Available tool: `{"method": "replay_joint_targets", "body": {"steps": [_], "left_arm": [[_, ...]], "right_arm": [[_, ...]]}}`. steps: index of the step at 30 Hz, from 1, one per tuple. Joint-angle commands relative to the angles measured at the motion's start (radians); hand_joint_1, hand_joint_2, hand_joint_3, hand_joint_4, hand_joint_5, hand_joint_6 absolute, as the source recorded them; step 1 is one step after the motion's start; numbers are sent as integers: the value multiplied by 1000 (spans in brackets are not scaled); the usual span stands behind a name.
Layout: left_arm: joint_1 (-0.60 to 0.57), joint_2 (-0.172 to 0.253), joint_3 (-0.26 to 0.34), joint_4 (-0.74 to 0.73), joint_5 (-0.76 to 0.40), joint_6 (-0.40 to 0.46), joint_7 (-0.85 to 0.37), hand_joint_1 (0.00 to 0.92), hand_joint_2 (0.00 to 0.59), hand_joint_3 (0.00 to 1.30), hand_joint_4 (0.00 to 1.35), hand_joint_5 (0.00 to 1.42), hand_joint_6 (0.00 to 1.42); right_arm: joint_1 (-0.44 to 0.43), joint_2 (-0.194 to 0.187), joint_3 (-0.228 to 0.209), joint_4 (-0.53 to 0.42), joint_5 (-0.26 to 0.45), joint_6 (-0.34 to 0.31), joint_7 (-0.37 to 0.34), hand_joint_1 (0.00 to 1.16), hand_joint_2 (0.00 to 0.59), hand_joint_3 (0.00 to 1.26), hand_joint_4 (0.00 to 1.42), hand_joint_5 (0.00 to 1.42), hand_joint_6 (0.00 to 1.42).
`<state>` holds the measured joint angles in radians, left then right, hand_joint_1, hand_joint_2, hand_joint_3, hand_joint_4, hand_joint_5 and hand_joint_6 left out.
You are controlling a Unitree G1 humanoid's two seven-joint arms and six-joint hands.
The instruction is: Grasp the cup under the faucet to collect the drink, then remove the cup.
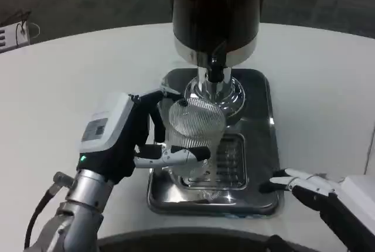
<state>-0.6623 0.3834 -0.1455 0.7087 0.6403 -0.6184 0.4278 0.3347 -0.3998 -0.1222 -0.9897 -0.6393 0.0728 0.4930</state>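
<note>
Head view: white table (70,82), steel tray (266,146).
Cup (193,126): ribbed, clear, contents unclear, held above tray by faucet (215,76).
Left hand (137,140): grips cup.
Right hand (304,184): empty, fingers apart, hovering near tray edge.

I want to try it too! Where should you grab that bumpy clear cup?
Around the cup's ribbed side wall, coming from the left, as the left hand does: its fingers wrap the upright round body.
</note>
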Motion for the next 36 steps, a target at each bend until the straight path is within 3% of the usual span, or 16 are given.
{"method": "replay_joint_targets", "body": {"steps": [1,12,19,24,36], "left_arm": [[-37,-5,-21,29,3,4,44,522,0,985,1078,1301,1424],[-80,-8,-69,81,0,26,38,486,0,871,950,1180,1416],[-93,-1,-83,101,-10,45,16,370,0,770,811,1100,1415],[-94,4,-81,106,-18,52,3,193,26,667,712,1074,1395],[-116,11,-80,135,-44,37,-38,112,12,411,464,878,1258]], "right_arm": [[3,-5,-12,5,18,-13,-4,545,444,272,151,220,125],[1,-8,-24,18,33,-15,-6,545,444,272,151,220,127],[-6,-10,-26,27,38,-12,-6,545,444,272,151,221,129],[-16,-12,-23,35,39,-11,-5,544,444,275,151,224,143],[-49,-14,-10,56,35,1,2,544,444,281,156,233,146]]}}
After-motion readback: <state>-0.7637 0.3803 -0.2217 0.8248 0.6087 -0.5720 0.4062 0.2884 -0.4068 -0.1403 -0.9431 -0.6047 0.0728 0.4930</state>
